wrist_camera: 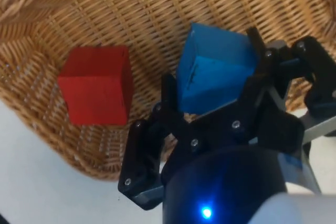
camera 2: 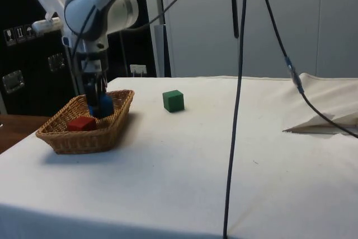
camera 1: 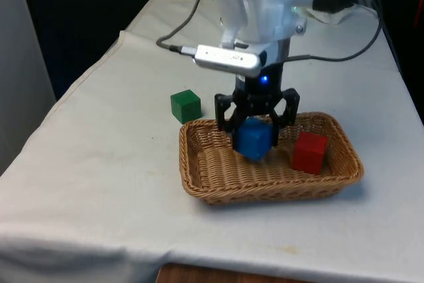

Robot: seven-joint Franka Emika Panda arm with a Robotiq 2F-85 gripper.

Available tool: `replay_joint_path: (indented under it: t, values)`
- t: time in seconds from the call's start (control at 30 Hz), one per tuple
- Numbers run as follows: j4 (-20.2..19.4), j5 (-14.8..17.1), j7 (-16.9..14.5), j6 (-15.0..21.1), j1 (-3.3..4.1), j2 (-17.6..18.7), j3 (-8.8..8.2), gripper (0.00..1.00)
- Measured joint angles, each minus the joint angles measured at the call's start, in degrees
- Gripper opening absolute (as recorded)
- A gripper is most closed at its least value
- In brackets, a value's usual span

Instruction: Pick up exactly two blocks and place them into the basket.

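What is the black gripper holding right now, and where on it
The black gripper holds the blue block by two opposite sides, tilted, above the wicker basket.

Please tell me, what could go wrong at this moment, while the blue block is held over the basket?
1. The blue block sits tilted in the pincer, so on release it may tumble against the red block.
2. It hangs near the basket wall, and might catch on it.
3. The green block on the cloth must stay out, since two is the limit.

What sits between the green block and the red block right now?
In the front view, the gripper holding the blue block over the wicker basket sits between the green block and the red block.
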Motion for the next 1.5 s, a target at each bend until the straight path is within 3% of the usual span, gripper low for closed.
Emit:
replay_joint_path:
  t: [0.23,0.27,0.37,0.4,0.9,1.1,1.33,1.5]
  values:
    - [0.52,0.11,-0.63,1.03,-0.11,0.97,0.17,0.48]
    - [0.63,0.11,-0.74,0.97,-0.17,0.97,0.17,0.65]
    - [0.8,0.11,-0.92,0.8,-0.23,0.97,0.17,0.95]
    - [0.86,0.11,-0.97,0.8,-0.23,0.97,0.17,1.0]
    - [0.8,0.11,-1.09,-0.11,-0.17,0.34,0.11,1.0]
    - [-1.03,-0.29,-1.09,-1.95,0.23,-2.75,-0.11,1.0]
    - [-7.39,-1.32,-1.09,-2.18,0.97,-9.0,-0.17,1.0]
    - [-9.57,-1.66,-1.09,-2.18,1.2,-11.17,-0.17,1.0]
